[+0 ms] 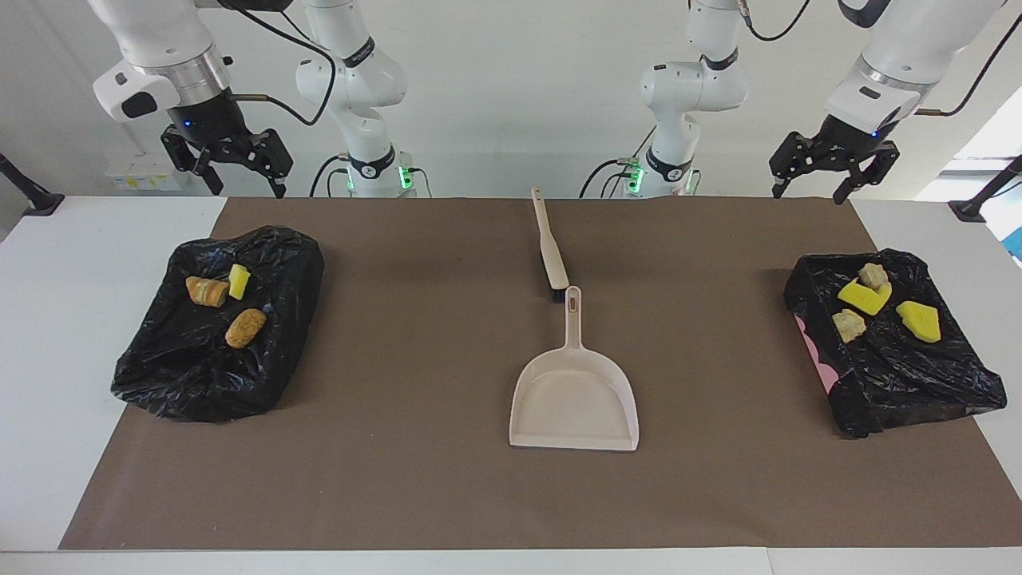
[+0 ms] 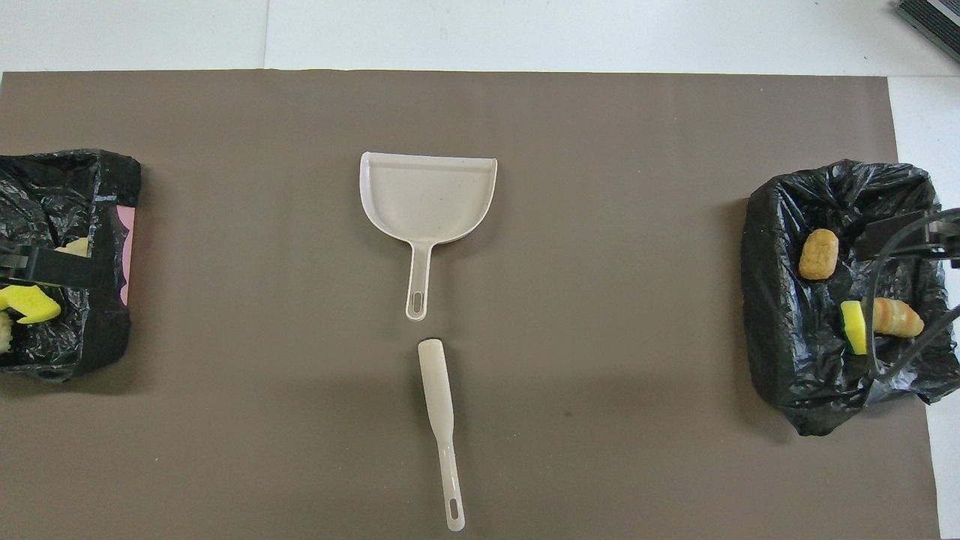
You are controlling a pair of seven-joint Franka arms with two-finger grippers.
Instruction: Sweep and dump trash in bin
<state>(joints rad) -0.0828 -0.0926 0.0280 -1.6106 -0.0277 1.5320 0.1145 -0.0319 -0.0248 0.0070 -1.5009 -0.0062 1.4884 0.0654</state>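
Those trash chunks (image 1: 864,297) at the facing view's right edge look light and squashy; pinch one across its middle. Both the left gripper (image 1: 806,190) and right gripper (image 1: 247,185), upper corners, hang spread and empty

The trash lies in two black-lined bins at the side edges of the facing frame. Left-edge bin (image 1: 215,327): a striped tan bread chunk (image 1: 207,291) touching a small yellow sponge cube (image 1: 239,281), and a brown bread lump (image 1: 245,327) lower down. Right-edge bin (image 1: 902,375): two yellow sponge wedges (image 1: 864,296) (image 1: 918,320) and two pale tan crumbs (image 1: 873,275) (image 1: 848,324). The beige dustpan (image 1: 573,399) lies empty at center, handle toward the beige brush (image 1: 549,243) above it.
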